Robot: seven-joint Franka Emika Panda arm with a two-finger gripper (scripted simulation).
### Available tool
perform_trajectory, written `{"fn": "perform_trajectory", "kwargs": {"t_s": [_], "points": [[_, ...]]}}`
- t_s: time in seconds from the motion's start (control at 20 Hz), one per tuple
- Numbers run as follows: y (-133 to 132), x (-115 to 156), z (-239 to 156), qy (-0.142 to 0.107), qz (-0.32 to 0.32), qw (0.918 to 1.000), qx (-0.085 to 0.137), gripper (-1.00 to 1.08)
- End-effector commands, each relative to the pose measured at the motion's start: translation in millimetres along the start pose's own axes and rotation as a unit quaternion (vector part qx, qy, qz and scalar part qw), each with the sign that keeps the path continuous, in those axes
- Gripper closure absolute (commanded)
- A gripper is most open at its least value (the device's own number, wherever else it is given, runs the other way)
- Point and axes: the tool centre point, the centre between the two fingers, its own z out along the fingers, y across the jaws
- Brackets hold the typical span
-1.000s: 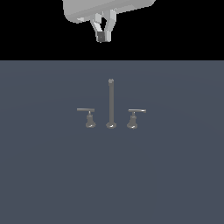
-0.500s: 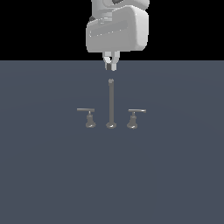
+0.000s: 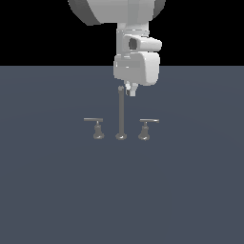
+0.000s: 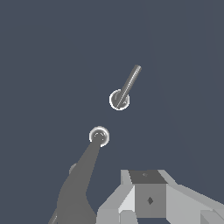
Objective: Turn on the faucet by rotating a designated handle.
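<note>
Floor point(image 3: 57, 190) of flat slate-grey surface fills the near part of the exterior view. The faucet point(image 3: 121, 114) stands on it at mid-depth: a thin upright spout pipe point(image 3: 121, 112) on a round base, flanked by two short lever handles. The designated handle point(image 3: 146, 128) stands just beside the pipe on the exterior view's right, its thin bar horizontal and pointing toward that side; nothing touches it. The mirror-image handle point(image 3: 96, 128) stands on the exterior view's left.

Just to the exterior view's right of the pipe top, the gripper point(image 3: 129, 90) hangs from the white Panda arm point(image 3: 136, 62), fingertips pointing down and level with the pipe's upper end. Whether the jaws are parted or closed cannot be told from either view.

The wrist view looks down on a handle point(image 4: 124, 89), with the pipe point(image 4: 83, 179) close to the camera.
</note>
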Motion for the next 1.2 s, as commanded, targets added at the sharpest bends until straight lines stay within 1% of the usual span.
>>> {"fn": "perform_trajectory", "kwargs": {"t_s": [0.0,0.25,0.65,0.9,1.15], "points": [[-7.0,15.6,17.2,0.001,0.035,0.9994,0.0,1.08],[-17.6,49.3,51.7,0.002,0.105,0.9945,0.001,1.08],[-24.2,94.8,95.1,0.002,0.195,0.9807,0.002,1.08],[-24.6,112.0,110.7,0.002,0.228,0.9735,0.003,1.08],[-24.5,119.3,117.1,0.002,0.242,0.9702,0.003,1.08]]}}
